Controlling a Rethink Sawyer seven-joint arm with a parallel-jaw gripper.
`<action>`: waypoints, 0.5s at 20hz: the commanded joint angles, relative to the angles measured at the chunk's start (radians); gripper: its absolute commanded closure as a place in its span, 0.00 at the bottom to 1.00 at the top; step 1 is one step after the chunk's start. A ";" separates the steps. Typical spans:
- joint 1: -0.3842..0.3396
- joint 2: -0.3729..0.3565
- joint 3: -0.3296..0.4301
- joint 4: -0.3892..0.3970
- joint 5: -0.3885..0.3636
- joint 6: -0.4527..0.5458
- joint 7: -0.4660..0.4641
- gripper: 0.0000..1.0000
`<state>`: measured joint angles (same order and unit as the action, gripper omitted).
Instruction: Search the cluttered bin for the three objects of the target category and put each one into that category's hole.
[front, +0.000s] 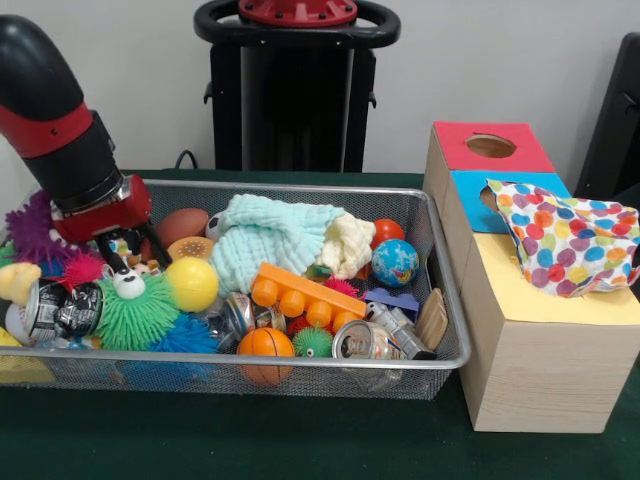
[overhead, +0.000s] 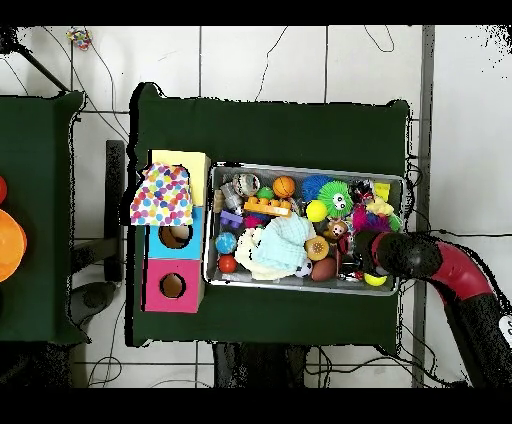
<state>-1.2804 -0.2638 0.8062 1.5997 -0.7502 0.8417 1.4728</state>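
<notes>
The polka-dot cloth (front: 566, 243) lies draped on the yellow box (front: 545, 350), covering its hole and not pushed through. The claw (front: 128, 262) is low in the bin (front: 440, 345), at the end farthest from that box, among spiky toys; its grip cannot be made out. Judged step: searching. Next calls for reaching the mint cloth (front: 268, 240) and cream cloth (front: 347, 243) mid-bin
</notes>
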 joint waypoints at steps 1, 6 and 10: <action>0.000 -0.018 0.008 -0.103 -0.049 0.005 -0.295 0.00; -0.001 -0.136 0.041 -0.061 0.036 0.126 -0.293 0.00; -0.004 -0.188 0.056 -0.049 0.065 0.160 -0.300 0.00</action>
<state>-1.2810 -0.3487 0.8227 1.6005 -0.7156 0.8783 1.4621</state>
